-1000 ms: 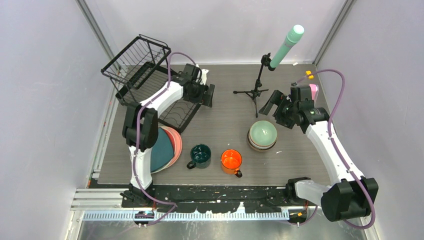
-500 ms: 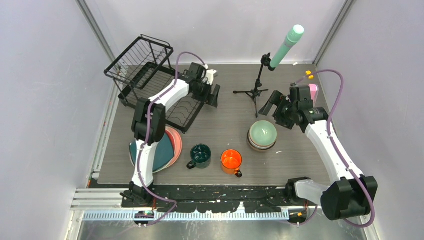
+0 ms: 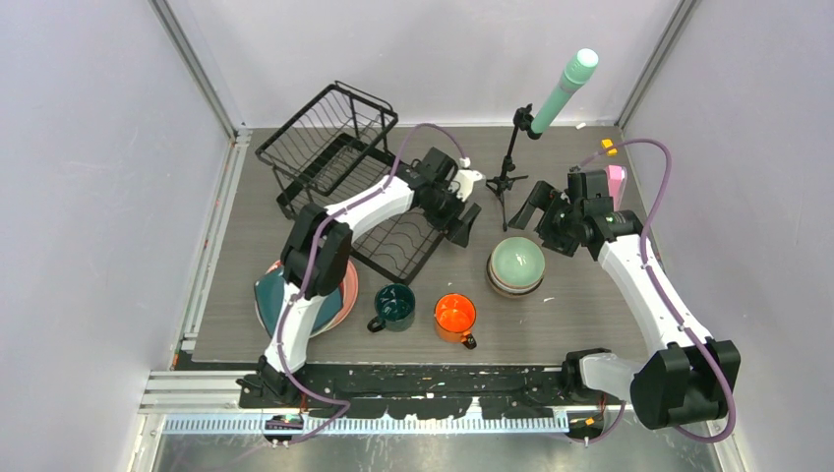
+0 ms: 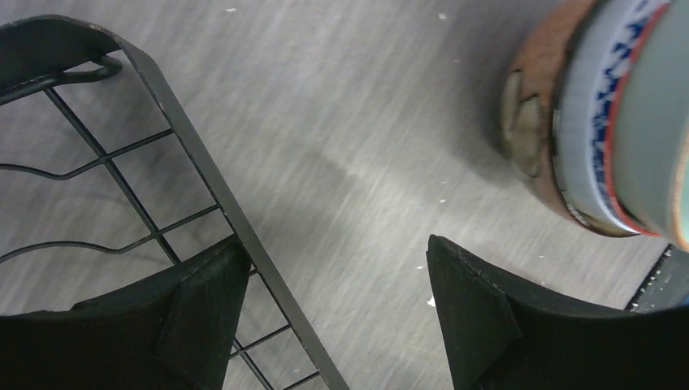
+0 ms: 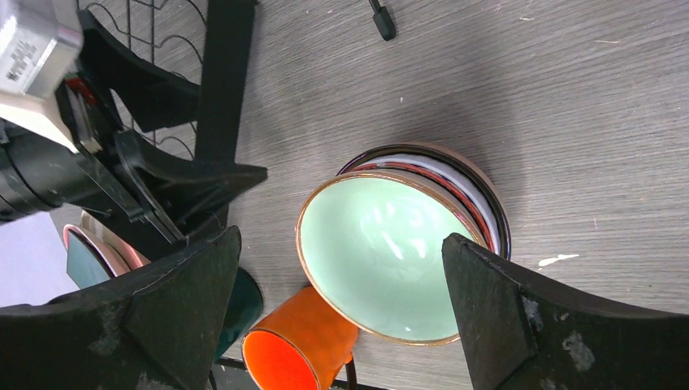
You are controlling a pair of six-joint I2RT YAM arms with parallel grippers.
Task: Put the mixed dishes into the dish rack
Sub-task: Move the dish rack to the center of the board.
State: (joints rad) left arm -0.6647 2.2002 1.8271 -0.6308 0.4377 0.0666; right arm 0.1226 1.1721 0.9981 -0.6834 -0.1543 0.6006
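the dish rack (image 3: 388, 246) sits slantwise on the grey surface (image 3: 590, 305) at the far left, its raised basket end toward the back wall and its low tray end pointing at the middle. the left hand (image 3: 458, 218) is down at that tray end. in its wrist view the fingers stand well apart with the rack's thin rim bar running between them, close against the left finger; it may be touching, but the angle is too poor to say. the right hand (image 3: 540, 214) hangs spread wide and empty, just beyond a stack of bowls (image 3: 516, 267) with a mint bowl (image 5: 378, 252) on top. near the front edge an orange mug (image 3: 455, 316) and a dark green mug (image 3: 394, 304) stand side by side. left of them lies a pile of plates (image 3: 268, 293), teal over pink, partly hidden under the left arm.
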